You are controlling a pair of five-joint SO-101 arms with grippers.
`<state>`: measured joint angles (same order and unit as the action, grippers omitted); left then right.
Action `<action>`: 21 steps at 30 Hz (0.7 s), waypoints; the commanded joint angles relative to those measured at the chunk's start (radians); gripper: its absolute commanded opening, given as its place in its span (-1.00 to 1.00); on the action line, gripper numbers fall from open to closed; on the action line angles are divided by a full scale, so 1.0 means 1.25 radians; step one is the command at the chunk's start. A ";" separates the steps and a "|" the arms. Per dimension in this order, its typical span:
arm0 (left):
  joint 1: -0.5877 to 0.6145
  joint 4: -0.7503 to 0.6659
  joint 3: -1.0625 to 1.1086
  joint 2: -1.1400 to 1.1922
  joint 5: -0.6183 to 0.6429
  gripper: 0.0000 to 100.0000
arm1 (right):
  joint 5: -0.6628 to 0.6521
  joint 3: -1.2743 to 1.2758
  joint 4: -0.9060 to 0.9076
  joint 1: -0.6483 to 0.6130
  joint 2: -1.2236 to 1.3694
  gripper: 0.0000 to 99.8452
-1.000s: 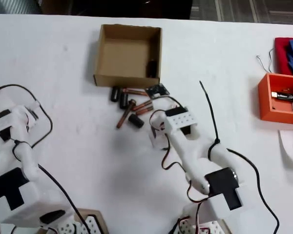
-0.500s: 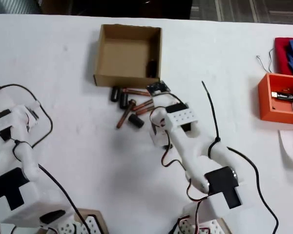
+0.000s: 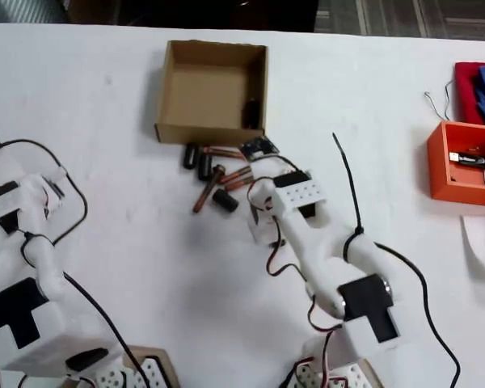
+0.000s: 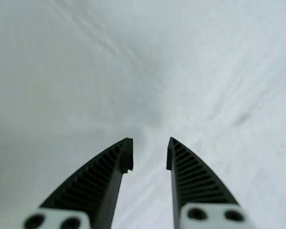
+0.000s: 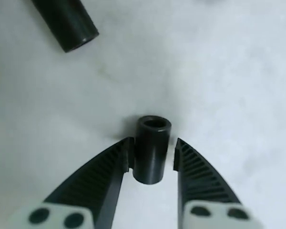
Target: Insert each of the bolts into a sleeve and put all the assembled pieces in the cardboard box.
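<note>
The cardboard box (image 3: 214,87) stands open at the back of the table, with one black piece (image 3: 250,113) against its inner right wall. In front of it lies a pile of copper-coloured bolts (image 3: 208,187) and black sleeves (image 3: 225,200). My right gripper (image 5: 152,152) is just right of the pile, low over the table, open around a short black sleeve (image 5: 152,138) whose open end faces up. Another sleeve (image 5: 66,24) lies farther off. My left gripper (image 4: 149,152) is open over bare white table, and its arm (image 3: 28,234) is at the left edge.
An orange bin (image 3: 461,166) holding a small dark stick stands at the right edge, with red and blue cloth (image 3: 477,81) behind it. The small circuit board (image 3: 259,148) beside the box's front corner is my right wrist camera. Cables trail from both arms.
My right arm has shifted slightly left, toward the pile of bolts and sleeves. The left arm and the pile have not moved.
</note>
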<state>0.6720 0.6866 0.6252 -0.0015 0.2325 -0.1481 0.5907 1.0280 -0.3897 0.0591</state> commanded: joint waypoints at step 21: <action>-0.010 0.002 -0.026 -0.001 -0.002 -0.72 | -0.010 -0.044 0.001 0.039 -0.084 -0.96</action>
<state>0.6720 0.6866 0.6252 -0.0015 0.2325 -0.1542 0.5416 1.0234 -0.3468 0.0882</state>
